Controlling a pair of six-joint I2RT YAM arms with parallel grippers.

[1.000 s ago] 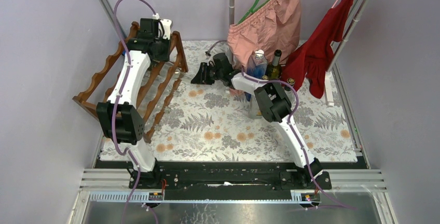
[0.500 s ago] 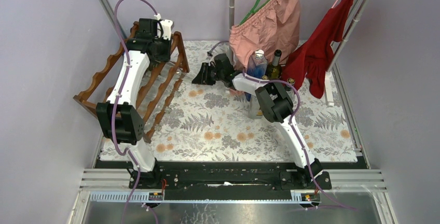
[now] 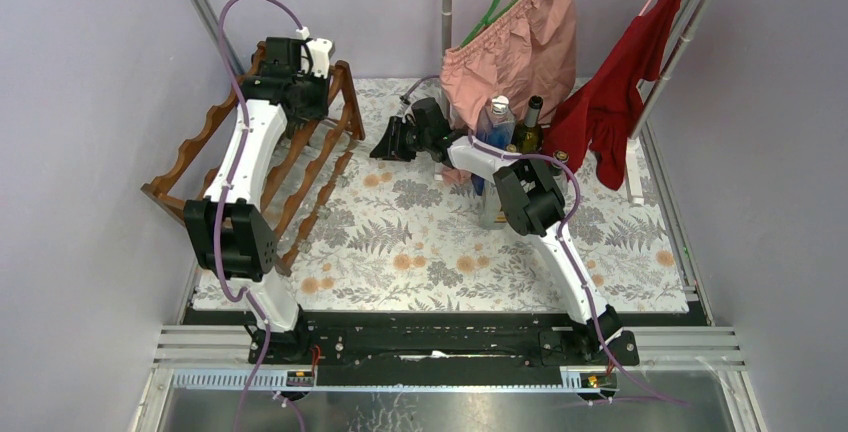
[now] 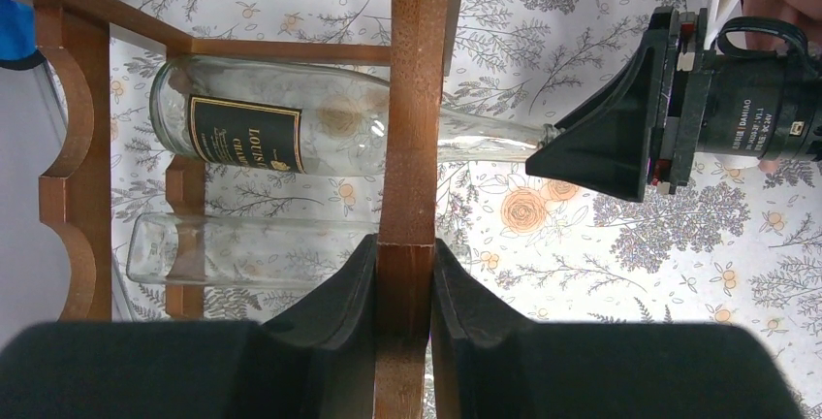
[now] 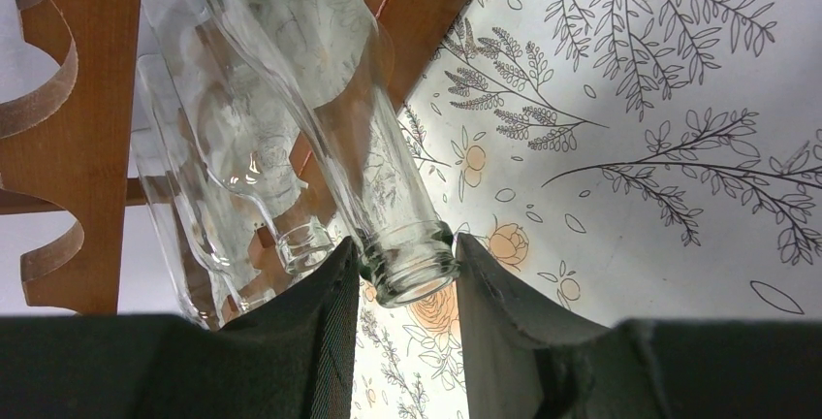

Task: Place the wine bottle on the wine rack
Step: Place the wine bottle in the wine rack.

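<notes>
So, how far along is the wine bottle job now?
Done: an unlabelled bottle lies in the wine rack. In hand: left gripper clamps a rack post; right gripper holds the labelled bottle by its mouth, body lying in the rack. Left: let go, withdraw.

Under bright, even, diffuse light with only faint shadows, you see soft glare on the clear wine bottle (image 5: 291, 41) at 11 o'clock in the right wrist view, while the left gripper's fingers (image 4: 325, 327) and right gripper's fingers (image 5: 315, 341) blur darkly at 6 o'clock.
</notes>
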